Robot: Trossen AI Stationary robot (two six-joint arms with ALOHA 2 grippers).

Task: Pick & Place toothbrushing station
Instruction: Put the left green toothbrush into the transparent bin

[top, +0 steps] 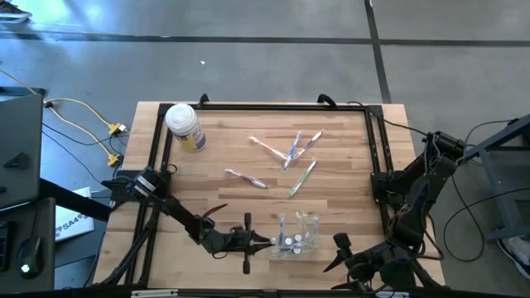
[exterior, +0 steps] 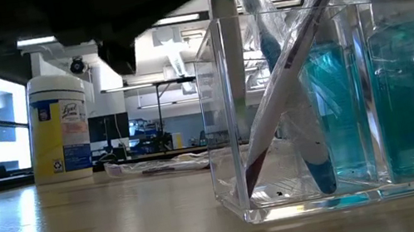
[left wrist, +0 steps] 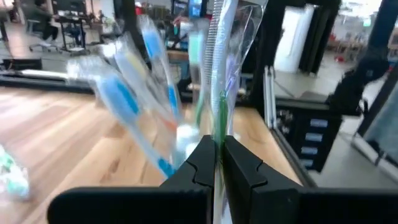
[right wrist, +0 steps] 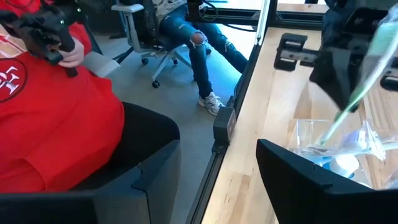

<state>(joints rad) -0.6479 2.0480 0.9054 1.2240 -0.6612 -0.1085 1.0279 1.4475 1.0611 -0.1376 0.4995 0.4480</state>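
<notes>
Seen from table height, the clear holder point(exterior: 340, 102) is cut off at the right edge, its toothbrushes point(exterior: 301, 75) running out past the top. In the left wrist view the brushes point(left wrist: 134, 93) beyond the holder's wall blur. The right gripper point(top: 352, 263) is partly cropped below.

Taking the clear holder point(top: 296, 236) as the landmark: the left pincer point(top: 263, 241) crowds its one side, closed on a wrapped toothbrush point(left wrist: 219, 93) standing among brushes already inside, yet the opening is visible from above. The right pincer point(top: 341, 263) sits near its opposite corner, fingers spread. Beyond the holder, loose toothbrushes point(top: 291, 154) scatter across mid-counter point(top: 224, 141). Farther off, toward the far corner, stands the yellow-labelled jar point(top: 185, 126). Bare wood seemingly separates these.
</notes>
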